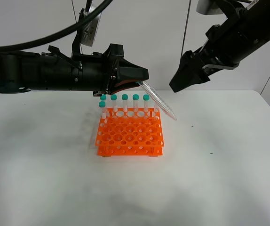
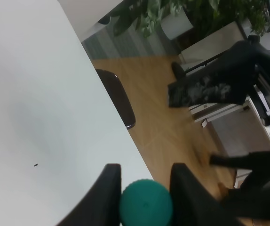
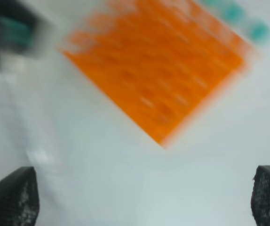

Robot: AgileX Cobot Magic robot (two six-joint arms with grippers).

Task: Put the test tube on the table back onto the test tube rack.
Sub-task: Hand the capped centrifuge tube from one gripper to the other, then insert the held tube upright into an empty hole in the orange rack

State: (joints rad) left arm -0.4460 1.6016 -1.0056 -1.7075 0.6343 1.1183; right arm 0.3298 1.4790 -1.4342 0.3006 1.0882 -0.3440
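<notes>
My left gripper (image 1: pixel 142 77) is shut on the cap end of a clear test tube (image 1: pixel 159 102), which slants down to the right, its pointed tip hanging over the back right corner of the orange test tube rack (image 1: pixel 130 137). In the left wrist view the teal cap (image 2: pixel 146 203) sits pinched between the two black fingers (image 2: pixel 107 188). Several teal-capped tubes (image 1: pixel 124 101) stand upright in the rack's back row. My right gripper (image 1: pixel 182 80) hangs open and empty, high above the white table (image 1: pixel 229 155) to the right of the rack. Its wrist view is blurred, with the rack (image 3: pixel 158 70) below.
The rack's front rows of holes are unoccupied. The table's right edge (image 2: pixel 111 117) shows in the left wrist view, with a dark chair (image 2: pixel 121 99) and wooden floor beyond it. A few small dark specks (image 1: pixel 193 125) lie on the tabletop.
</notes>
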